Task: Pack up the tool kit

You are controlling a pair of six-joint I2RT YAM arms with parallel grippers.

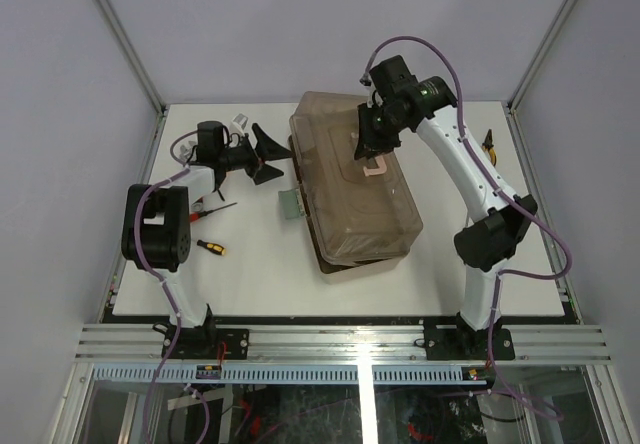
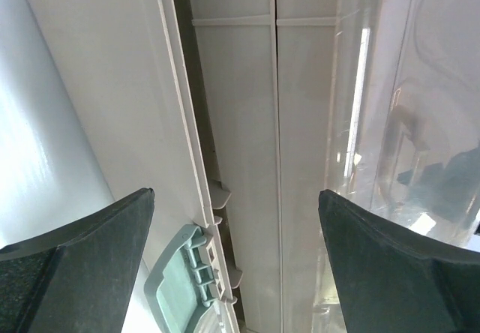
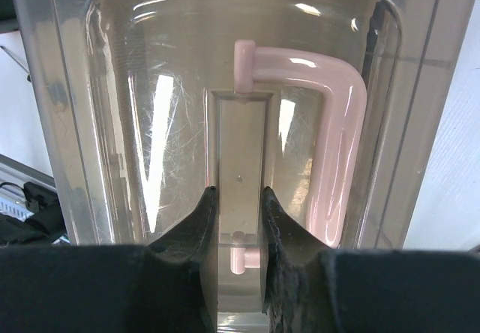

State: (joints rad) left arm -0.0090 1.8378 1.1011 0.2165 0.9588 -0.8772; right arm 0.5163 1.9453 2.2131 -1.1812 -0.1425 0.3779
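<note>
The tool kit's beige box [image 1: 352, 254] lies mid-table with its smoky brown lid [image 1: 345, 179] partly raised. The pale handle [image 1: 372, 169] lies folded flat on the lid. My right gripper [image 1: 368, 149] holds the lid by that handle. In the right wrist view its jaws [image 3: 236, 194] stand a narrow gap apart over the lid's centre recess, with the handle's bent arm to their right and its lower end between them. My left gripper [image 1: 270, 156] is wide open at the box's left side. In its wrist view the gripper [image 2: 236, 198] frames the box wall [image 2: 240, 123] and a grey-green latch [image 2: 180, 284].
A yellow-and-black screwdriver [image 1: 210, 248] and a thinner screwdriver [image 1: 215, 207] lie on the white table left of the box. Pliers [image 1: 488, 144] lie near the table's right edge. The grey-green latch [image 1: 290, 204] sticks out from the box's left side.
</note>
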